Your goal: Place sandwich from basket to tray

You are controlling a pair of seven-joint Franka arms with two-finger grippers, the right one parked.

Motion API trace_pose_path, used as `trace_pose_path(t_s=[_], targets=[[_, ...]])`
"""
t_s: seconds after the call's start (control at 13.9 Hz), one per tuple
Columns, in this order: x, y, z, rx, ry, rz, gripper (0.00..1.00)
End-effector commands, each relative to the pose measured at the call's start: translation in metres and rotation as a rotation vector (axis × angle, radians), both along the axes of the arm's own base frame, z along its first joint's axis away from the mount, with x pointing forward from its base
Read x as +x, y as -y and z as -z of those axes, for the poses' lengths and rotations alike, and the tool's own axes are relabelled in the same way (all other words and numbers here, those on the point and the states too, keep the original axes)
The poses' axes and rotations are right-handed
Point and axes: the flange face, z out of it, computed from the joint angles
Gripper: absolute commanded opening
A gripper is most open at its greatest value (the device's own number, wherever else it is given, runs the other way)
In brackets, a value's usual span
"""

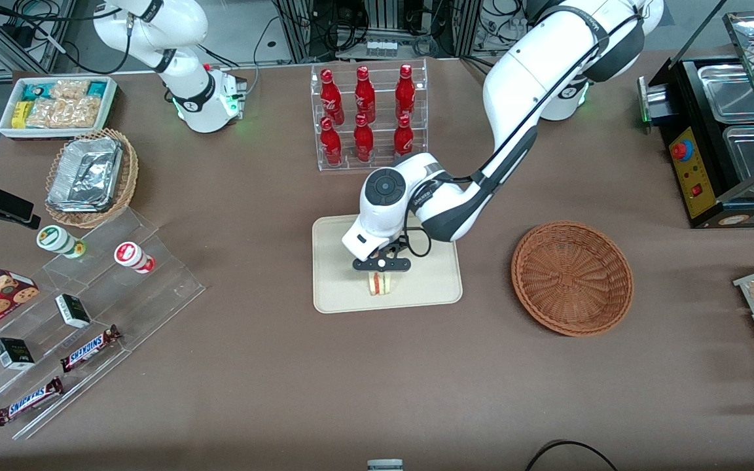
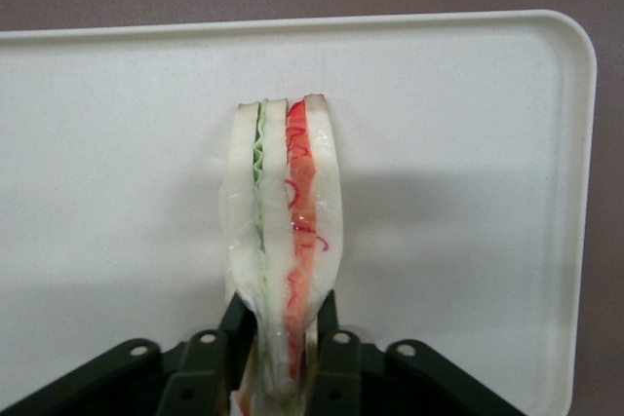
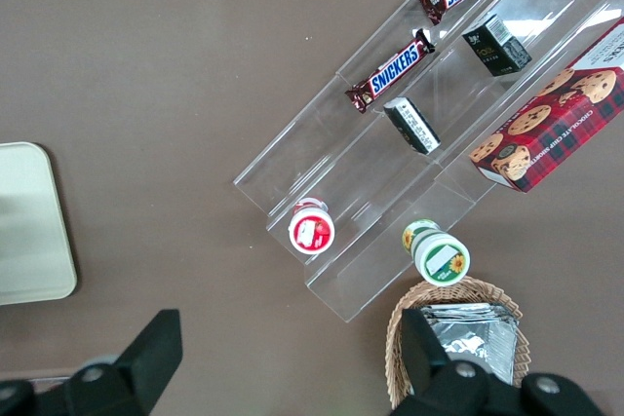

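The sandwich (image 1: 381,283), a pale bread wedge with red and green filling, stands on its edge over the cream tray (image 1: 429,288). My left gripper (image 1: 381,273) is right above the tray's middle and is shut on the sandwich. In the left wrist view the black fingers (image 2: 232,323) press both bread sides of the sandwich (image 2: 283,211), with the tray (image 2: 468,143) under it. I cannot tell whether the sandwich touches the tray. The reddish-brown basket (image 1: 572,277) sits empty beside the tray, toward the working arm's end.
A clear rack of red bottles (image 1: 369,116) stands farther from the front camera than the tray. A tan basket with foil (image 1: 89,175), a snack box (image 1: 57,104) and clear steps with candy bars (image 1: 82,307) lie toward the parked arm's end. A black warmer (image 1: 724,137) stands at the working arm's end.
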Motion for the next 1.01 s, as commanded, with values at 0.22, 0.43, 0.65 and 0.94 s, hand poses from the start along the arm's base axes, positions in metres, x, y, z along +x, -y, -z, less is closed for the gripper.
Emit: trace_pose_path(t_s=[0.22, 0.43, 0.65, 0.94], targets=[[0.005, -0.009, -0.083, 0.060, 0.054, -0.079, 1.00], [0.019, -0.047, -0.174, 0.070, 0.124, -0.231, 1.00], [0.031, -0.098, -0.250, 0.071, 0.166, -0.341, 1.00], [0.050, -0.190, -0.318, 0.069, 0.131, -0.439, 1.00]])
